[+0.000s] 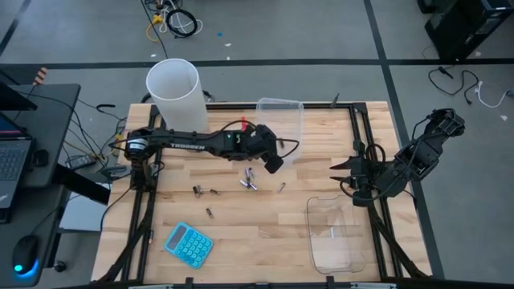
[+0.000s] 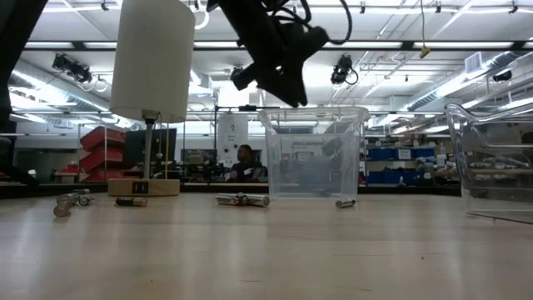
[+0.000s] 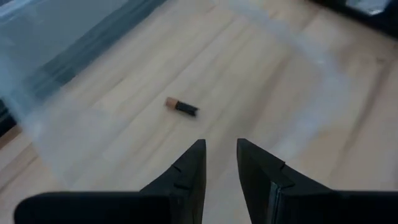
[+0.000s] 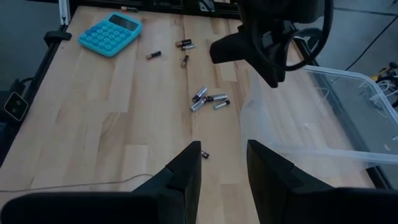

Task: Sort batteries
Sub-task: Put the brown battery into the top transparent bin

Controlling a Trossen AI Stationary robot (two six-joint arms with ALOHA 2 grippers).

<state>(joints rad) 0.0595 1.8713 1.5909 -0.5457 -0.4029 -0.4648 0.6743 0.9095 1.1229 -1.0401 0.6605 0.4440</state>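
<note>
Nearest the front edge of the wooden tabletop lies a blue calculator, and off to the right a clear plastic tub stands upright. Just behind the calculator a lone battery sits on the planks, with a pair of batteries a little farther back and to the left. A cluster of batteries lies around the middle of the tabletop, and a single silvery battery lies apart to their right, near the second clear tub standing at the back edge. Above that second tub hangs the left tool, its two fingers slightly parted with nothing between them. At the right edge of the tabletop waits the right tool, fingers parted and empty. A tall white cylinder stands at the back left corner.
</note>
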